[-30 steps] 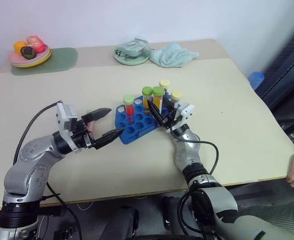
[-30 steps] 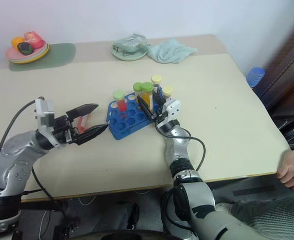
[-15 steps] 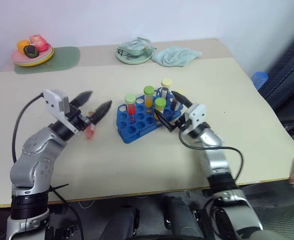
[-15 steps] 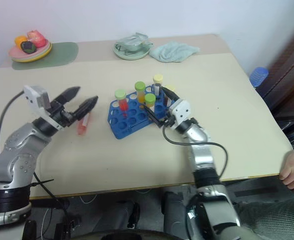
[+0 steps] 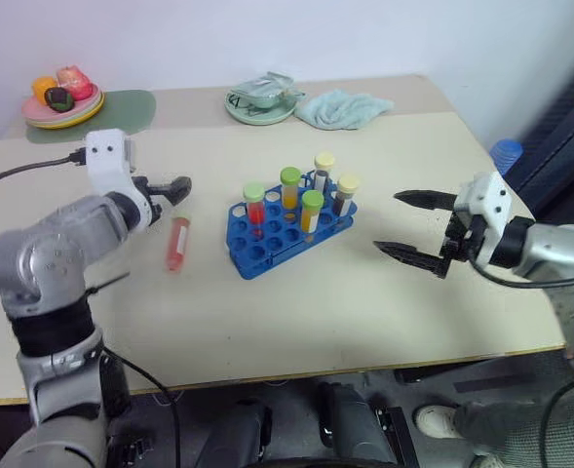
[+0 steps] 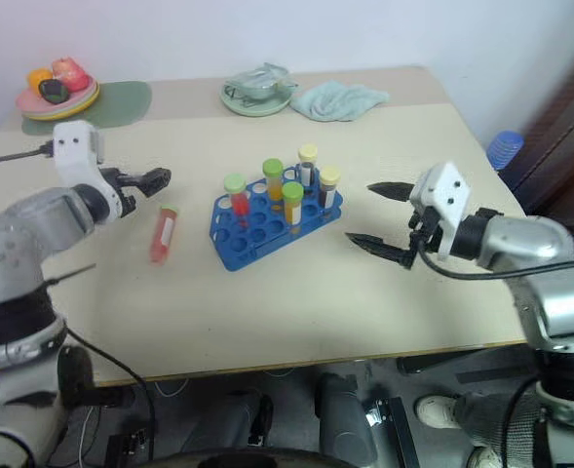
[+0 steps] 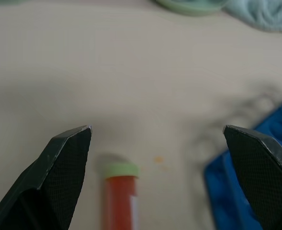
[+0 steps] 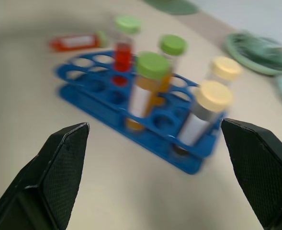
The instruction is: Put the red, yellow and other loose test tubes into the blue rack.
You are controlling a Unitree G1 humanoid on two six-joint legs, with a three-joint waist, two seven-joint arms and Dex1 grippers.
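L gripper (image 5: 174, 187) raised over pink tube (image 5: 176, 244), fingers apart; R gripper (image 5: 415, 226) level, spread.

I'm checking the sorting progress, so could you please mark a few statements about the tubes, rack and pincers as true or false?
1. A red tube lies on the table beside the rack. True.
2. The rack holds five upright tubes. True.
3. The right pincer is shut on a tube. False: it is open and empty, apart from the rack.
4. The left pincer grips the lying tube. False: it is open, with the tube untouched.
5. The rack lies tipped over. False: it stands flat.
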